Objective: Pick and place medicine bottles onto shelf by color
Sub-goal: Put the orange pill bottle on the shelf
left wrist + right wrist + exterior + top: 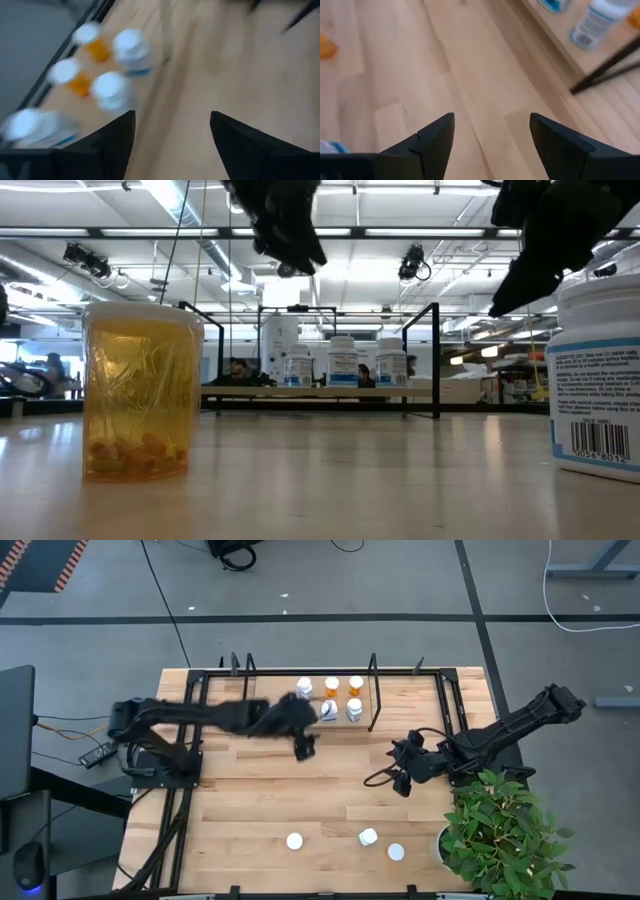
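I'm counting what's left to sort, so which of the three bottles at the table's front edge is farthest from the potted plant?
The leftmost bottle, standing alone; the other two sit close together nearer the plant.

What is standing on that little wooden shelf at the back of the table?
Five medicine bottles with white caps stand on the shelf: two orange at the back, three white. The left gripper hangs open beside them; the arm may cover a bit of the shelf.
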Tool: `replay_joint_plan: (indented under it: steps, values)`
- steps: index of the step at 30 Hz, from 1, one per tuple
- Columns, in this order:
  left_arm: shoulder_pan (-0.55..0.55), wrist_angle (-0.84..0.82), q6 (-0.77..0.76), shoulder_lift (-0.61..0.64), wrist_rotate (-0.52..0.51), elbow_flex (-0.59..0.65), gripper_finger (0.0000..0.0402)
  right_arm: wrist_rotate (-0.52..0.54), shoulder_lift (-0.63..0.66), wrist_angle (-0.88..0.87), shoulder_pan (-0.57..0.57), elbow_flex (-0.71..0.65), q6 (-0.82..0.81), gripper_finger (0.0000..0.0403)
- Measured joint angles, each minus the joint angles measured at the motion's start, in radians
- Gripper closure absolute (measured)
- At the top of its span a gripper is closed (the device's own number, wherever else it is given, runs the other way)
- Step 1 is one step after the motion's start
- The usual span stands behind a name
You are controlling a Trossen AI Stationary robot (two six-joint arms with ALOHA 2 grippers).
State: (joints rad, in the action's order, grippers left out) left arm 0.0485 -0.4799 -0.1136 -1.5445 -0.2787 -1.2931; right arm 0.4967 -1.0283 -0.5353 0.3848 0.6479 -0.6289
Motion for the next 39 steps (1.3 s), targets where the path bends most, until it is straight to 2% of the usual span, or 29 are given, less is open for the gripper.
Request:
replay_joint_plan:
  steps: [5, 8, 10, 15, 17, 22, 26, 30, 33, 39]
  values:
    - [-0.13, 0.525, -0.037, 0.105, -0.041, 0.312, 0.0143, -0.009, -0.004, 0.186, 0.012, 0.0, 0.129, 0.0136]
    - [-0.187, 0.725, -0.04, 0.128, -0.104, 0.424, 0.0143, -0.045, -0.04, 0.251, 0.012, 0.012, 0.193, 0.0136]
    - [-0.215, 0.784, -0.036, 0.138, -0.154, 0.476, 0.0143, -0.059, -0.099, 0.28, 0.012, 0.041, 0.219, 0.0136]
    - [-0.225, 0.788, -0.033, 0.162, -0.264, 0.506, 0.0143, -0.11, -0.32, 0.294, 0.009, 0.193, 0.302, 0.0136]
    - [-0.211, 0.79, -0.005, 0.176, -0.273, 0.501, 0.0143, -0.143, -0.416, 0.296, 0.009, 0.286, 0.328, 0.0136]
    - [-0.168, 0.629, 0.096, 0.29, -0.275, 0.501, 0.0143, -0.241, -0.636, 0.259, 0.024, 0.534, 0.403, 0.0136]
    - [-0.136, 0.533, 0.082, 0.397, -0.279, 0.517, 0.0143, -0.248, -0.768, 0.177, 0.04, 0.699, 0.446, 0.0136]
    - [-0.156, 0.573, 0.065, 0.47, -0.274, 0.632, 0.0143, -0.24, -0.872, 0.176, 0.051, 0.807, 0.49, 0.0135]
    - [-0.146, 0.668, 0.078, 0.518, -0.273, 0.715, 0.0145, -0.254, -0.94, 0.169, 0.048, 0.866, 0.506, 0.0125]
    - [-0.13, 0.699, 0.022, 0.604, -0.275, 0.773, 0.0154, -0.326, -1.033, 0.213, 0.043, 0.947, 0.5, 0.0087]
